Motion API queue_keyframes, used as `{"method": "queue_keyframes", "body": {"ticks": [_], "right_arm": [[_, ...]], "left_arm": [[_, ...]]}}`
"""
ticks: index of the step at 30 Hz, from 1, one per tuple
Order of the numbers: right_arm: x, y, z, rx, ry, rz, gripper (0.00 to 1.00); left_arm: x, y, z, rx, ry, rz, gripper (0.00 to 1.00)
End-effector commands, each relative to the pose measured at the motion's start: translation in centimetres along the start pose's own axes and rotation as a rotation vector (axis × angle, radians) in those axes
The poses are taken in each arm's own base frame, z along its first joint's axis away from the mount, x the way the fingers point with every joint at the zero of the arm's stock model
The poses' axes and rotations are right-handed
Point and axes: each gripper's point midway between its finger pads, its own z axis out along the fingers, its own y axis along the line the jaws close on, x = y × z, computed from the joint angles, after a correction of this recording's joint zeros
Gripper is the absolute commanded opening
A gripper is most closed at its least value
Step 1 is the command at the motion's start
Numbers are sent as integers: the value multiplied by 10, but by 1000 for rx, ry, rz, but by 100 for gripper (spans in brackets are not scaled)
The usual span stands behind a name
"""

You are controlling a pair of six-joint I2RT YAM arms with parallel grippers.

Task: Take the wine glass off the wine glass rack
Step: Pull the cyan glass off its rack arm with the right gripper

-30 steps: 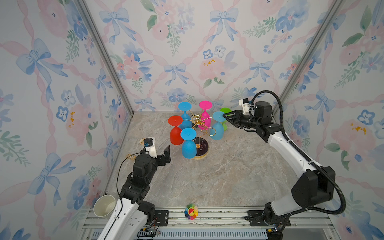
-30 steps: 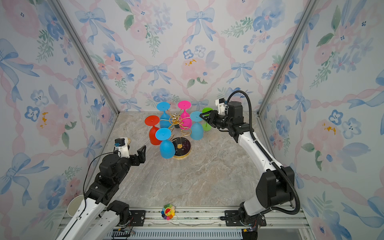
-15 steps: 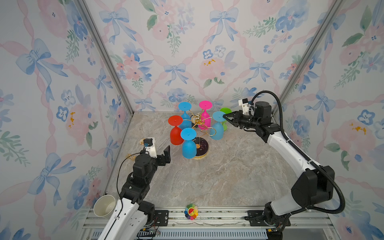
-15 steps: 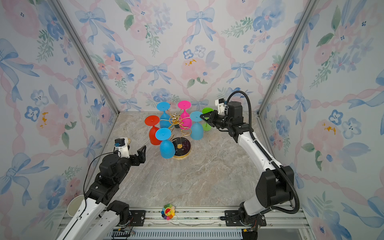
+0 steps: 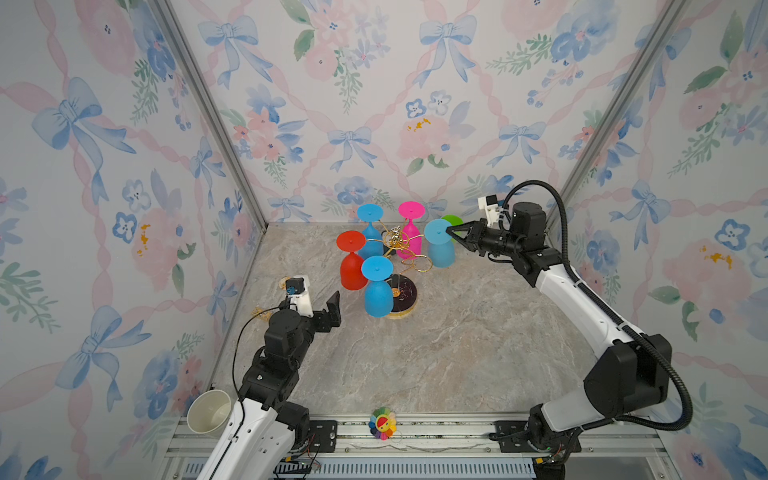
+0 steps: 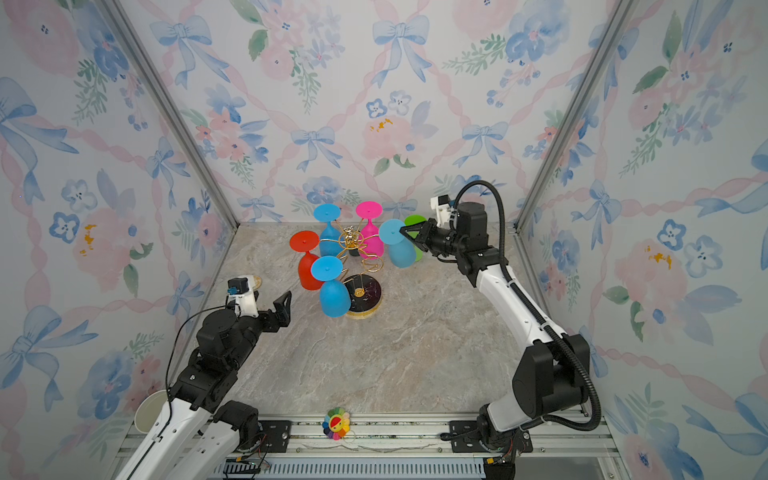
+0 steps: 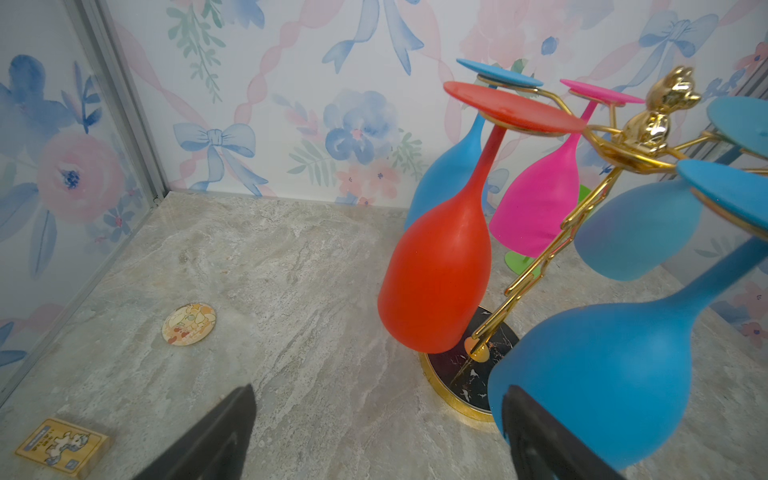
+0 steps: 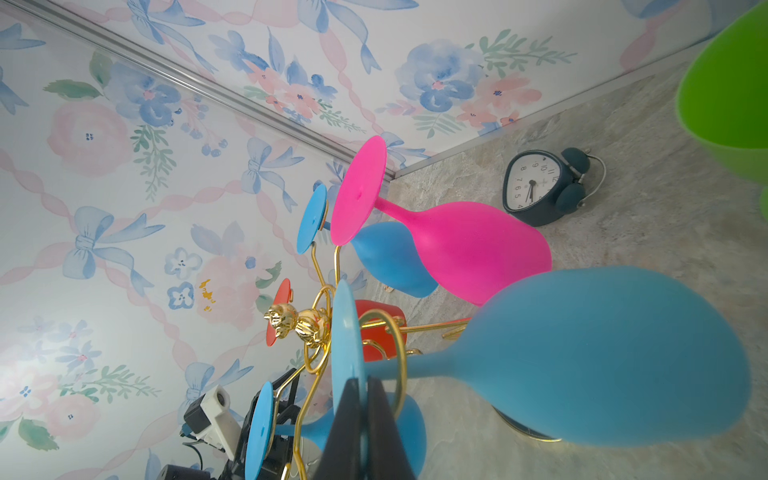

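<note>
Marble-look tabletop [image 5: 457,357] carrying the wine glass rack [image 5: 404,293], a gold wire stand on a round black base. The right arm [image 5: 582,307] extends toward the rack from the side opposite the left arm [image 5: 286,332]. Five glasses hang bowl-down from the rack's looped arms. A green glass [image 5: 453,218] stands on the tabletop just beyond the rack, on the right arm's side. The task's object, the light-blue wine glass [image 5: 440,254], hangs on the loop that points toward the right arm. Its long axis is near vertical, with the stem through the loop and the flat foot [image 8: 347,332] uppermost on the wire. The right gripper [image 5: 449,231] meets that foot from outside the rack. In the right wrist view its dark fingers [image 8: 384,419] are clamped on the foot's outer rim, one on each face of the disc. The left gripper [image 5: 331,311] hangs spread wide and empty on the rack's left side, near a darker blue glass [image 7: 602,395] and apart from it in both top views. Judged from this layout, the way off runs along the loop, outward from the central knob [image 6: 350,239] toward the right gripper. A level draw-back should free the stem, while tilting risks snagging the wire.
</note>
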Motion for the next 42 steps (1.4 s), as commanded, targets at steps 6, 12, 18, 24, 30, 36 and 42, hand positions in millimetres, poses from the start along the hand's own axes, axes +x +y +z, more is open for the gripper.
{"method": "queue_keyframes", "body": {"ticks": [6, 12, 18, 24, 30, 36, 42], "right_arm": [[8, 13, -2, -49, 13, 6, 3], [7, 18, 1, -65, 15, 1, 2], [6, 22, 5, -75, 20, -3, 1], [6, 25, 9, -80, 28, -7, 0], [5, 25, 14, -80, 36, -13, 0], [9, 26, 19, -78, 51, -21, 0], [11, 28, 20, -81, 60, -32, 0]], "left_arm": [[-2, 1, -2, 5, -22, -17, 94], [-2, 0, -1, 11, -21, -17, 94], [-2, 0, -1, 9, -21, -17, 94], [-1, 0, -1, 12, -21, -18, 94], [-1, -1, -2, 16, -21, -21, 94], [0, -1, -1, 17, -19, -20, 94], [-1, -1, -1, 20, -21, -21, 94]]}}
